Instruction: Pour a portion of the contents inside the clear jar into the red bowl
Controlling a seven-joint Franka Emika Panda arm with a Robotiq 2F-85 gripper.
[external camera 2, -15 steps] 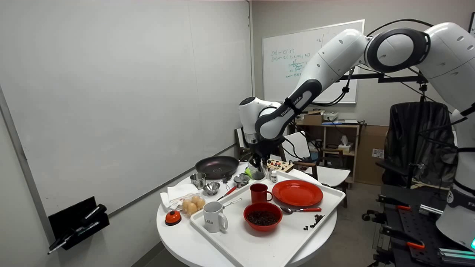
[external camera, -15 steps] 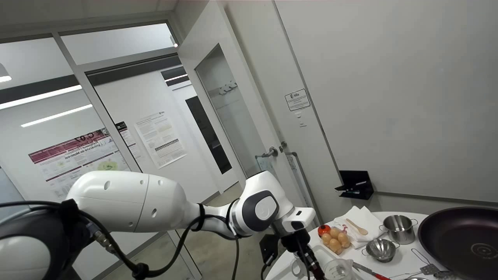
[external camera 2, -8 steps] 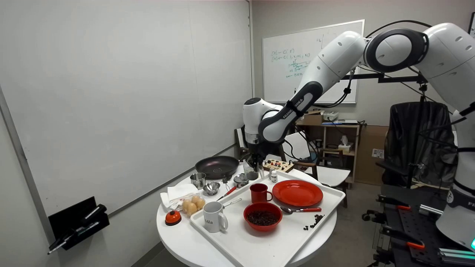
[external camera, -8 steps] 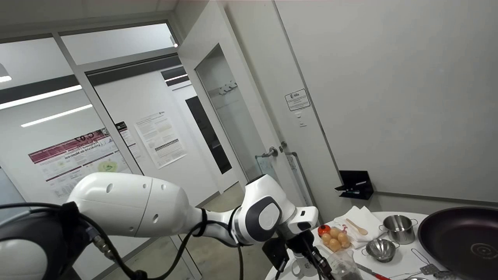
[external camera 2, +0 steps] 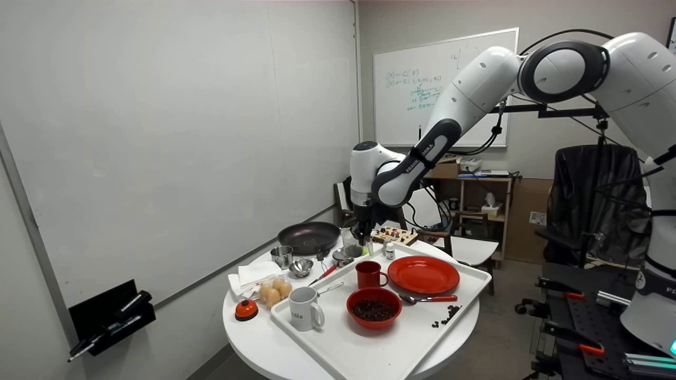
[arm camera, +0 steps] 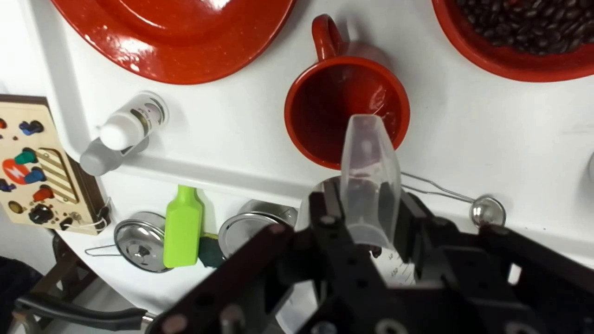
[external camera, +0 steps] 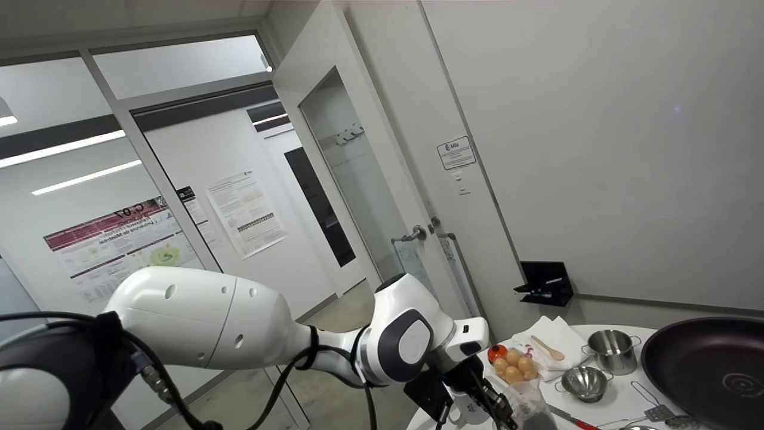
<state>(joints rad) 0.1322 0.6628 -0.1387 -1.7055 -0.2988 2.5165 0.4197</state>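
Observation:
The clear jar [external camera 2: 349, 238] is a see-through jug with a translucent handle [arm camera: 366, 153], marked lines and dark contents low down. My gripper [arm camera: 370, 199] is shut on the handle, with one finger on each side. The jar hangs near the lidded steel pot behind the tray; its exact tilt I cannot tell. It also shows in an exterior view [external camera: 531, 407], beside the gripper [external camera: 506, 418]. The red bowl [external camera 2: 374, 324] stands on the tray, part filled with dark beans. Part of the bowl shows at the wrist view's top right [arm camera: 499, 64].
A red mug [arm camera: 345, 69] stands on the white tray [external camera 2: 343, 348] between jar and bowl. A red plate [external camera 2: 423, 274], spoon [external camera 2: 441, 298], white mug [external camera 2: 302, 311] and small white bottle [external camera 2: 390, 251] are also there. The dark pan [external camera 2: 309, 237] is behind.
My gripper has swung from a slant to a steeper stance, carrying the jar left in an exterior view over the lidded pot. The lime-green item now shows on the jar's right. The bowl has not moved.

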